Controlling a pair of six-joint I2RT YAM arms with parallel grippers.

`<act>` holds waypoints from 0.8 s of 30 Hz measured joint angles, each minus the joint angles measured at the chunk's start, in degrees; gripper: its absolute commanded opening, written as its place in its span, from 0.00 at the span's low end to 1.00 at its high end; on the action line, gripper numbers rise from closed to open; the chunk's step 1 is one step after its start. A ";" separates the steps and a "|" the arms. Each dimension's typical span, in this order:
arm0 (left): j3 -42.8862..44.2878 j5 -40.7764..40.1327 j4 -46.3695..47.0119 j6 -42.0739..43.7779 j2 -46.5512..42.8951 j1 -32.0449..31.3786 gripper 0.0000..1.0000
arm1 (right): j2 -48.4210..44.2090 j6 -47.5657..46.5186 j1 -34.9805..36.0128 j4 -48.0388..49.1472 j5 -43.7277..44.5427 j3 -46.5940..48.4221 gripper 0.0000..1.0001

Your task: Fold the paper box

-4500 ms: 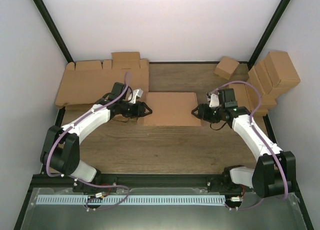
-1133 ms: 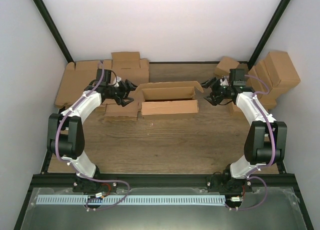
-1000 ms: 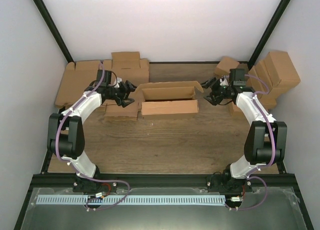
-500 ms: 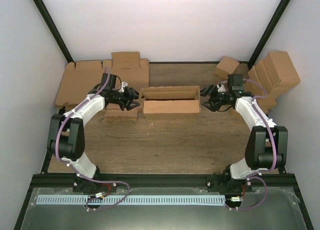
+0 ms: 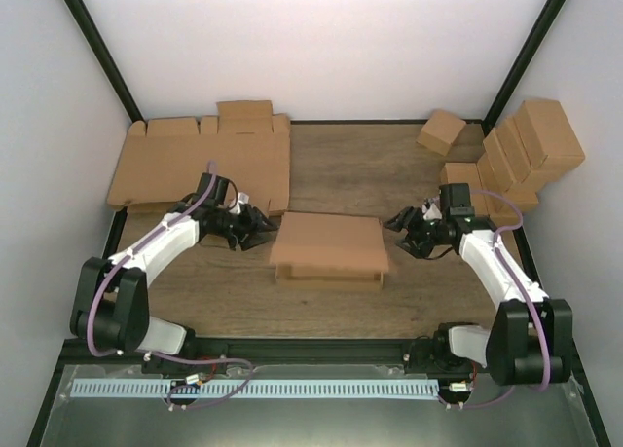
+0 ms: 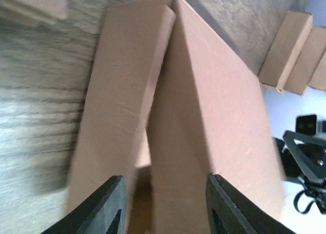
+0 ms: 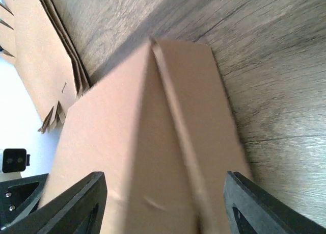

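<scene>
The paper box [image 5: 326, 244] lies mid-table with its lid folded down over the tray. A thin gap shows along the front edge. My left gripper [image 5: 261, 230] sits at the box's left end. Its jaws stand apart and nothing is clamped between them. In the left wrist view the box [image 6: 219, 117] runs away from the gripper [image 6: 163, 206], and the lid's edge and side panel lie in line with the gap. My right gripper [image 5: 396, 225] is at the box's right end, open wide. In the right wrist view the box [image 7: 127, 142] fills the space ahead of the gripper [image 7: 164, 206].
A pile of flat cardboard blanks [image 5: 195, 160] covers the back left and shows as a stack edge [image 7: 46, 66] in the right wrist view. Ready-made brown boxes [image 5: 526, 150] cluster at the back right, with a single one [image 5: 441, 130] nearby. Bare wood lies in front of the box.
The box has come toward the near side and its lid has dropped from upright to shut. Both arms followed its ends. The left jaws have narrowed, the right ones widened.
</scene>
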 measured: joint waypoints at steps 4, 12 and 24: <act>-0.87 -3.87 -3.08 2.05 -2.97 -0.02 0.54 | -2.93 0.02 0.00 -0.13 1.77 -0.55 0.66; -2.32 -10.34 -4.50 3.72 -8.02 -0.02 0.59 | -6.49 -1.51 0.07 -0.90 8.04 -1.49 0.61; -4.46 -7.13 -1.16 8.00 -1.18 -9.94 0.45 | -3.15 -4.87 12.96 0.81 10.60 -6.49 0.52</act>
